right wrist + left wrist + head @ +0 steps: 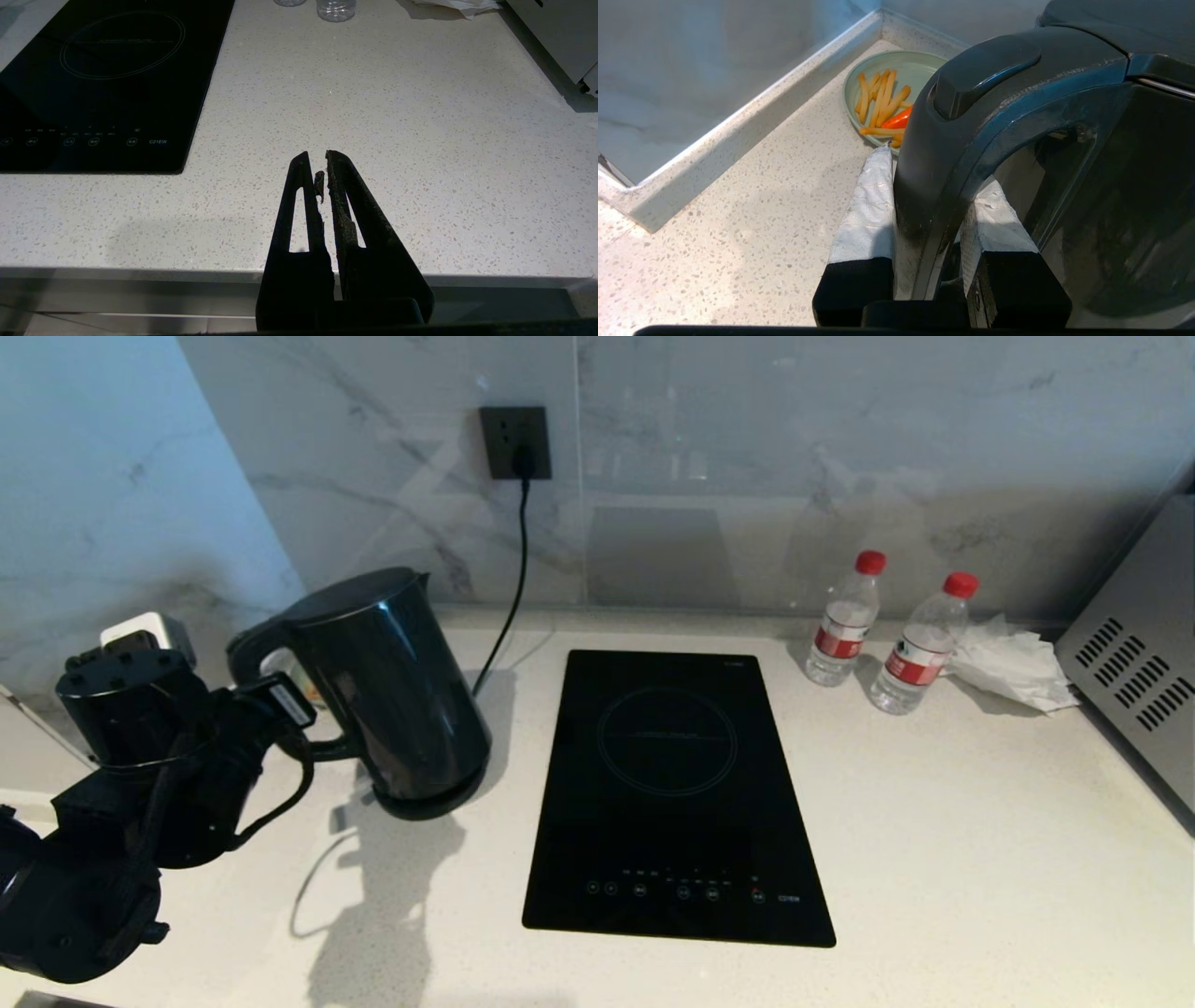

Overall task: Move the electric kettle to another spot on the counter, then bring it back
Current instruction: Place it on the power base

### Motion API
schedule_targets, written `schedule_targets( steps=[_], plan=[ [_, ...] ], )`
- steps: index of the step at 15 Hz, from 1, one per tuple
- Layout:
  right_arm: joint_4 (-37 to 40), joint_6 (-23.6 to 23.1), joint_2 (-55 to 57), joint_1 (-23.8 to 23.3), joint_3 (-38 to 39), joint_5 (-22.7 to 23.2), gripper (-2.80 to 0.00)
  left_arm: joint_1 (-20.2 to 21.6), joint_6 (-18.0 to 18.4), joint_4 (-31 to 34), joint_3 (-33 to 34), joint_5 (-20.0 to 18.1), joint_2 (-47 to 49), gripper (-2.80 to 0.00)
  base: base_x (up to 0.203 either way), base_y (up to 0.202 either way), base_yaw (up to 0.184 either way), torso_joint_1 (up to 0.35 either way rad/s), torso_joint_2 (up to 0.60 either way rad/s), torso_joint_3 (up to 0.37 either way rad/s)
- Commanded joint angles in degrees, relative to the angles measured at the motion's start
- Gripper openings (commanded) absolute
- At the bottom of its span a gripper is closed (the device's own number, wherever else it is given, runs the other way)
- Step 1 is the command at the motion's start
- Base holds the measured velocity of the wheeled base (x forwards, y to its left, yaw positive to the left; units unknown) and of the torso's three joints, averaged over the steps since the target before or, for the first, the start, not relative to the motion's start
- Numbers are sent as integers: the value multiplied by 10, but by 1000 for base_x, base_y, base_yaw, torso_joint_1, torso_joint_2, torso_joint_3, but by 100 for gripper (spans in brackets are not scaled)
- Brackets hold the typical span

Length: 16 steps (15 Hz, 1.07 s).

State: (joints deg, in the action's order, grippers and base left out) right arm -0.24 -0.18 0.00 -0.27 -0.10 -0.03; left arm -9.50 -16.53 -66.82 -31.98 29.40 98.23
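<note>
Left hand (924, 205) is closed on the kettle (387, 686) handle: in the left wrist view a white-padded finger (866, 214) sits on each side of the handle's upright limb, both pressed against it. In the head view the same hand (294, 705) reaches in from the left edge, level with the lower half of the handle.

Kettle is at the left of the surface (934, 859), just left of the black hob (672, 798), tilted, top leaning toward the left arm. Its bottom edge is over the round base (425, 798) (cannot tell whether fully seated or partly lifted). A black cord (513, 569) runs from the base area up to the wall socket (514, 441).

Behind the kettle, in the corner, a green plate (920, 65) holds orange strips and a red piece (seen in the left wrist view only).

Right hand (322, 161) hangs over the front edge of the surface, well right of the hob, nothing between its fingers; the tips are nearly together, a thin gap showing.

At the back right: two bottles (845, 621) with red caps, a crumpled white tissue (1013, 663) just beside them, and a grey vented appliance (1134, 663) at the far right.
</note>
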Motion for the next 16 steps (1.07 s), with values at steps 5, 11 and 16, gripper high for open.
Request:
schedule_targets(
  steps=[5, 11, 16],
  plan=[
    [0, 0, 0, 0, 1, 0, -280, -17, -1, -45, 52, -36, -7, -280, 0, 0, 0, 0, 0, 0],
    [0, 0, 0, 0, 0, -1, -280, -15, 0, -47, 53, -37, -16, -280, 0, 0, 0, 0, 0, 0],
    [0, 0, 0, 0, 0, 0, -280, -14, 6, -45, 49, -28, -12, -280, 0, 0, 0, 0, 0, 0]
  ],
)
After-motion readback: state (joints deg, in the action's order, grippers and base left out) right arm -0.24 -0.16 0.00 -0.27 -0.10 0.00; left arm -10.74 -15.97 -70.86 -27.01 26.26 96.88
